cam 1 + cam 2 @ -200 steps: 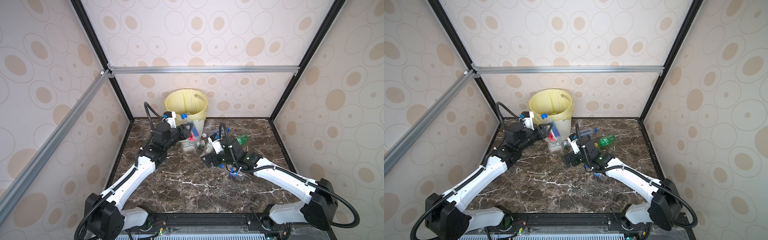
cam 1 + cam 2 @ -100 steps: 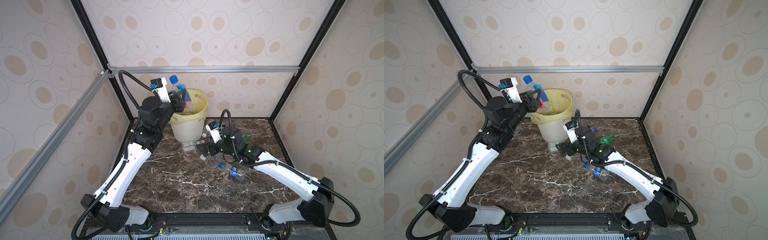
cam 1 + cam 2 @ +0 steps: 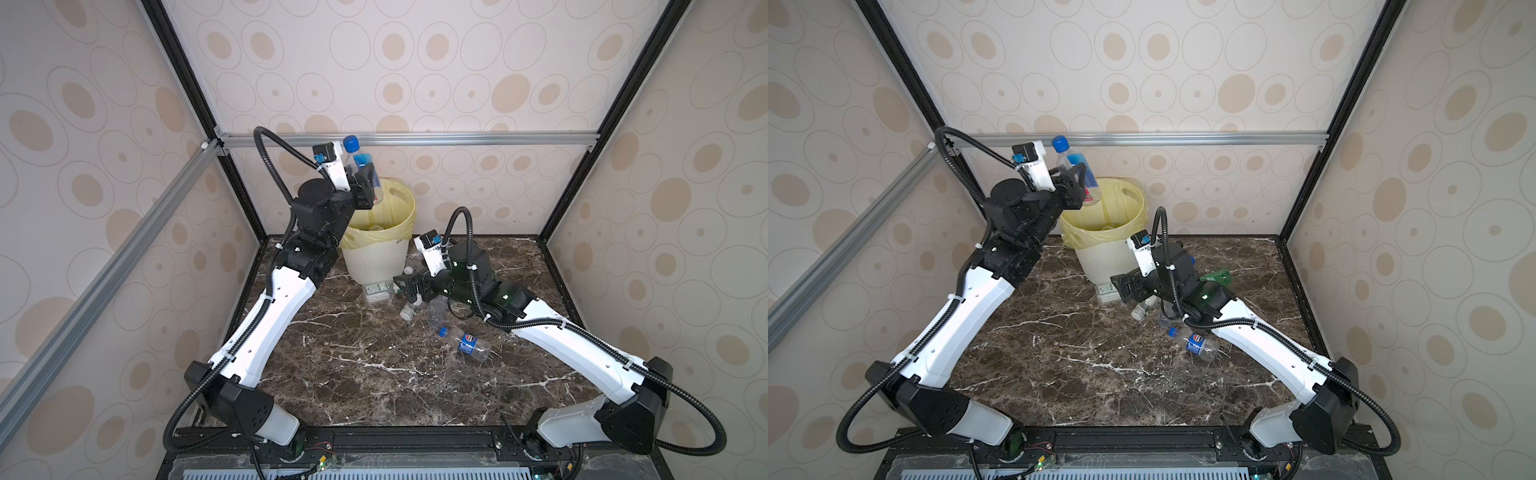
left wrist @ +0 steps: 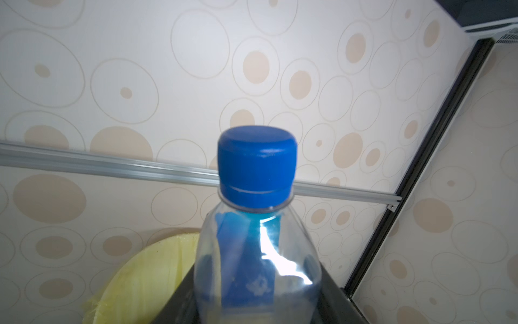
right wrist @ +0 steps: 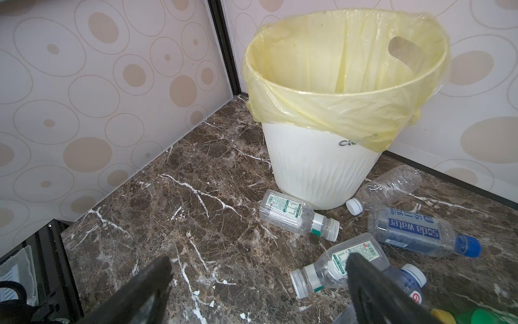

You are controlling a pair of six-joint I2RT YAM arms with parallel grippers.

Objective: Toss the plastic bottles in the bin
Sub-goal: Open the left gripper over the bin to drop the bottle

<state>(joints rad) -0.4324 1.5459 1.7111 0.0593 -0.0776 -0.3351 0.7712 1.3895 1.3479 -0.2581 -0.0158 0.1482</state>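
Note:
My left gripper (image 3: 363, 183) is raised over the near-left rim of the bin (image 3: 376, 257), shut on a clear plastic bottle (image 3: 358, 156) with a blue cap and blue label. The bottle stands cap-up, its cap (image 4: 257, 162) in the middle of the left wrist view. My right gripper (image 5: 259, 262) hangs open, low over the floor in front of the bin (image 5: 316, 168). Several bottles lie there: a green-labelled one (image 5: 297, 214), a second (image 5: 344, 266) by the right finger, and a soda water bottle (image 5: 412, 227). Another blue-labelled bottle (image 3: 467, 343) lies nearer the front.
A yellow bag (image 5: 336, 101) lines the bin, and some bottles show inside it (image 3: 376, 227). A green bottle (image 3: 1217, 276) lies behind the right arm. An aluminium rail (image 3: 457, 137) crosses the back wall just above the held bottle. Walls close in three sides.
My left arm has lifted the blue-capped bottle from the floor up over the bin's rim. My right gripper has slid left toward the bottles in front of the bin, still open.

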